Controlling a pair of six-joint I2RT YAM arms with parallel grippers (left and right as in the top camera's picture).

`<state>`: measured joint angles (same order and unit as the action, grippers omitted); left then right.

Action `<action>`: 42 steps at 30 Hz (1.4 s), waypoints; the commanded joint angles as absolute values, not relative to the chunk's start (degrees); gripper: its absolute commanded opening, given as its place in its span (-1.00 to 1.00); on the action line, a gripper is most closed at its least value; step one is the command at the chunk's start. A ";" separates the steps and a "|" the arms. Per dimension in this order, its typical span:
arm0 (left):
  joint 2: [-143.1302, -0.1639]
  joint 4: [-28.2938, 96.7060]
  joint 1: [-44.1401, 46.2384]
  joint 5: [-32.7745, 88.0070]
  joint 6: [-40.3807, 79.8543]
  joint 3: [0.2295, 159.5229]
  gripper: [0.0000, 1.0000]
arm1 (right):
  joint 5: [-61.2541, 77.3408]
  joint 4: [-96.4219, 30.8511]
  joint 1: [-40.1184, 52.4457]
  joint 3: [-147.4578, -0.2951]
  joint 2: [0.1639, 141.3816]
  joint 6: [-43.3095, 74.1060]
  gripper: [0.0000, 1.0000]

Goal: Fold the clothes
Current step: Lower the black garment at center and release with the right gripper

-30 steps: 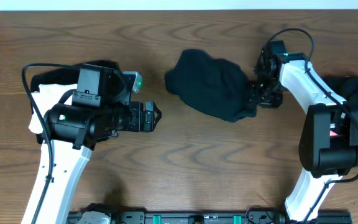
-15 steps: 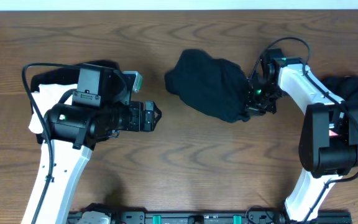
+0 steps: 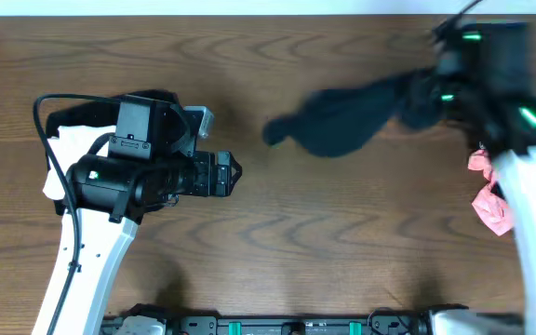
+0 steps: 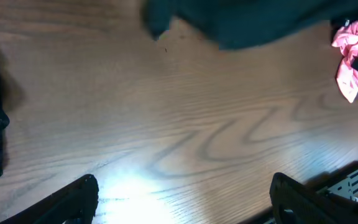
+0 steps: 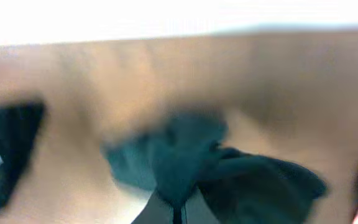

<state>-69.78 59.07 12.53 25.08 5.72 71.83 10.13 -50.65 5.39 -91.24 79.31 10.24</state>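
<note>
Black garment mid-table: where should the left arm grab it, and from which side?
The black garment is probably best taken at its loose left tip, approached from the left by the open left gripper. The right gripper is shut on the opposite end, so the cloth stretches out long, its left tip a narrow free lobe. Motion blur hides the hem.

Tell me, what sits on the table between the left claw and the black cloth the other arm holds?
Only bare wooden table lies between the left gripper and the black garment, as the overhead and left wrist views show.
</note>
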 commanded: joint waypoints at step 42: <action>-73.17 57.36 12.73 24.40 4.95 72.10 0.79 | 9.58 -53.28 15.66 -85.10 104.33 7.86 0.21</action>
